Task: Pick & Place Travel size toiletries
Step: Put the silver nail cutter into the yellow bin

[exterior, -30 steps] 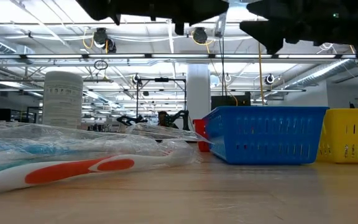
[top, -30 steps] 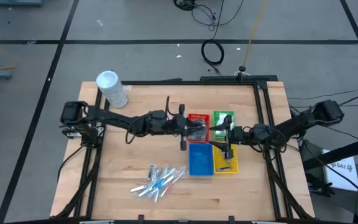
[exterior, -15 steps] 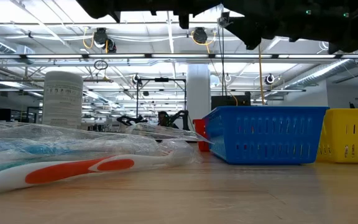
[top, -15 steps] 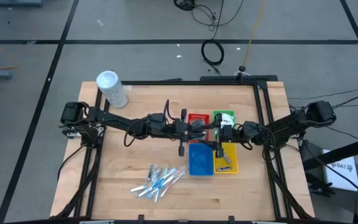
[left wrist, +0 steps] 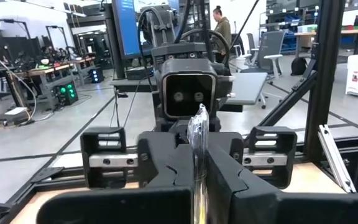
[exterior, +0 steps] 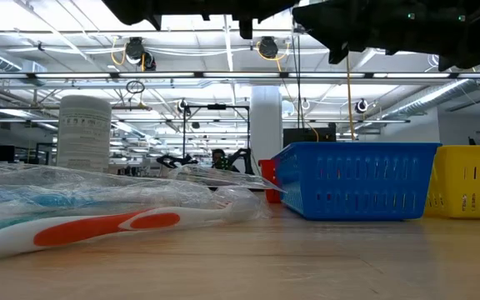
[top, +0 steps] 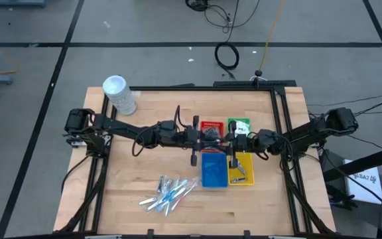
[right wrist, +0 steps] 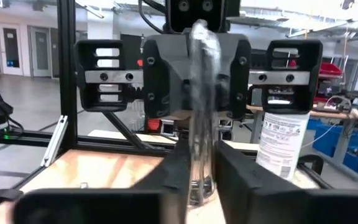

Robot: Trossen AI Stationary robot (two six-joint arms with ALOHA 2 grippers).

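Left gripper [top: 212, 137]: held above the red tray, facing the right gripper; its fingers [left wrist: 166, 180] are seen closed on a clear-wrapped stick [left wrist: 197, 149], which stands upright between them in the left wrist view.
Right gripper [top: 229, 141]: met nose to nose with the left one over the middle of the tray group; its fingers [right wrist: 176, 165] are drawn in against the same clear wrapper, as shown in the right wrist view.
Clear-wrapped stick: gripped from both sides, off the table, between the two grippers; its contents cannot be made out through the wrapper.
Red tray [top: 210, 125]: placed at the back left of the group; dark round bundles are partly seen in it under the left gripper.
Green tray [top: 239, 124]: set just beside the red one; white packets are visible inside.
Blue tray [top: 213, 170]: set in front of the red tray; nothing is seen in it from above.
Yellow tray [top: 241, 172]: touching the blue tray's side; a slim stick-like item is seen lying in it.
Wrapped sticks on table [top: 168, 193]: a loose pile of blue-and-white toiletries lies on the wooden table [top: 131, 169], near its front edge, close beside the blue tray.
White tub [top: 119, 94]: stood upright at the table's back left corner.
Person [left wrist: 220, 25]: seen standing far off in the room, in the left wrist view.
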